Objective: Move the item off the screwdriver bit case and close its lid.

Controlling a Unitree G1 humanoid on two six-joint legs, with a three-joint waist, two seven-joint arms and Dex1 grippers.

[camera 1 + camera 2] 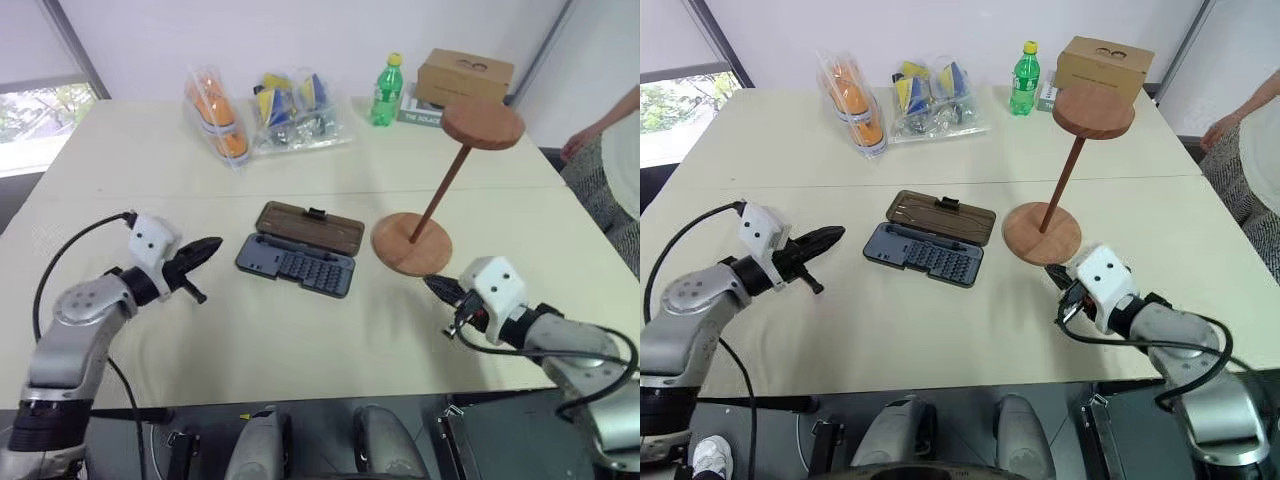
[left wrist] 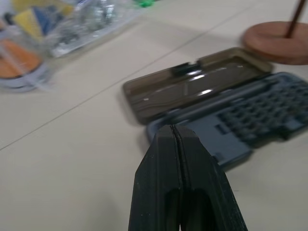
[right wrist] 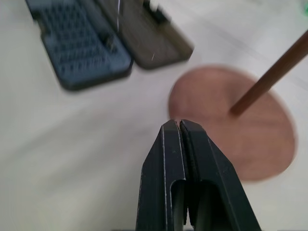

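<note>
A: Where was the flat dark grey plastic screwdriver bit case [image 1: 297,265]?

B: At the middle of the pale table [image 1: 300,340], lying open, its smoky-brown hinged lid [image 1: 310,229] folded flat on the far side. The tall light-brown wooden stand [image 1: 412,243] stood on the table just right of the case, off it, its thin rod slanting up to the smaller top disc.

A: And the grippers?

B: The left gripper [image 2: 174,131] hung left of the case with its black fingers pressed together on nothing. The right gripper [image 3: 179,124] was likewise closed and empty, near the stand's round base.

A: What did the head views add?

B: The far side: clear plastic bags [image 1: 290,110], a green bottle [image 1: 387,90], a cardboard box [image 1: 465,73], and a person's hand [image 1: 580,142] at the right edge. The left wrist view showed the black latch tab [image 2: 185,68] on the lid's far edge more closely.
</note>
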